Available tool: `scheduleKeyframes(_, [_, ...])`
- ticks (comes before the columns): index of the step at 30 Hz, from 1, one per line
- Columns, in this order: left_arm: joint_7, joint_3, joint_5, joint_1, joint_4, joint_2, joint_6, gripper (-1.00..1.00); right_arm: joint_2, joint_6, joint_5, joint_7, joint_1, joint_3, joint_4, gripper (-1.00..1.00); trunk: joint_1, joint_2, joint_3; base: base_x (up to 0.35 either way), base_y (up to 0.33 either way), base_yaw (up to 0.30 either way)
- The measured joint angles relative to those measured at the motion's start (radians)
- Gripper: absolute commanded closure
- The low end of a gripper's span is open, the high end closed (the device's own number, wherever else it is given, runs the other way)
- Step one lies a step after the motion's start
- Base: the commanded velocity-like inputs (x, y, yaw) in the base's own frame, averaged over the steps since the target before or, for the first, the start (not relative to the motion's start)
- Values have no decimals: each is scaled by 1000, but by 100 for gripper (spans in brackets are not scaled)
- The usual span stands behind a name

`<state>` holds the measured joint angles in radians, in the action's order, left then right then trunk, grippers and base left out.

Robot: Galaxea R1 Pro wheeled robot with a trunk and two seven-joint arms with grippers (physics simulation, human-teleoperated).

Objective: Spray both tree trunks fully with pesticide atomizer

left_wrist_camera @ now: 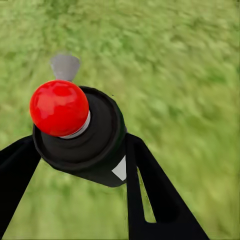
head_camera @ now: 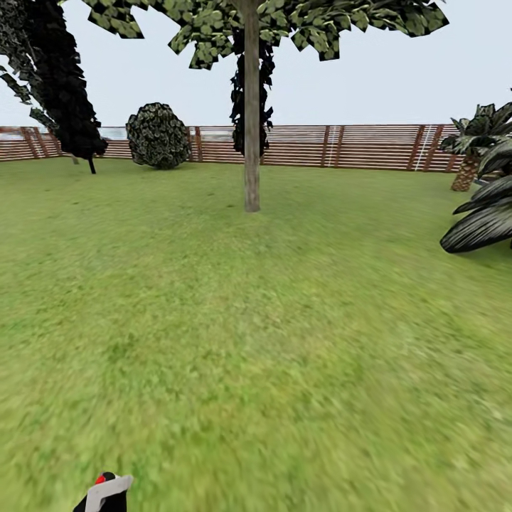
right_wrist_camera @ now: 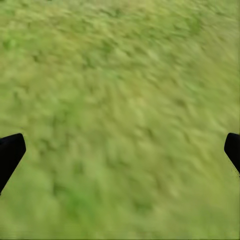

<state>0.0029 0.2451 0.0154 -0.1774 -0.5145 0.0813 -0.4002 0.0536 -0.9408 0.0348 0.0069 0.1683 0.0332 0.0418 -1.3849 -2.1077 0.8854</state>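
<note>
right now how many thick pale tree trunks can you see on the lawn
1. The tree trunk stands straight ahead on the grass, in front of the slat fence. A second one may be outside the picture.

The pesticide atomizer (left_wrist_camera: 82, 137) has a glossy red ball top and a dark, matt, plastic-looking body with a grey nozzle. The left tool's fingers (left_wrist_camera: 150, 195) look matt black. The tree trunk (head_camera: 252, 128) shows rough grey-brown bark. The fence (head_camera: 355, 146) is slatted brown wood; the lawn (head_camera: 284, 320) is mottled green grass.
</note>
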Motion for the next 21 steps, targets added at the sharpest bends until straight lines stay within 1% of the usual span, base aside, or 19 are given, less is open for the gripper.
scheduleKeyframes(21, [-4,-1,0,0,0,2,1,100,0,0,0,0,0,0,0,-100,0,0,0,340,0,0])
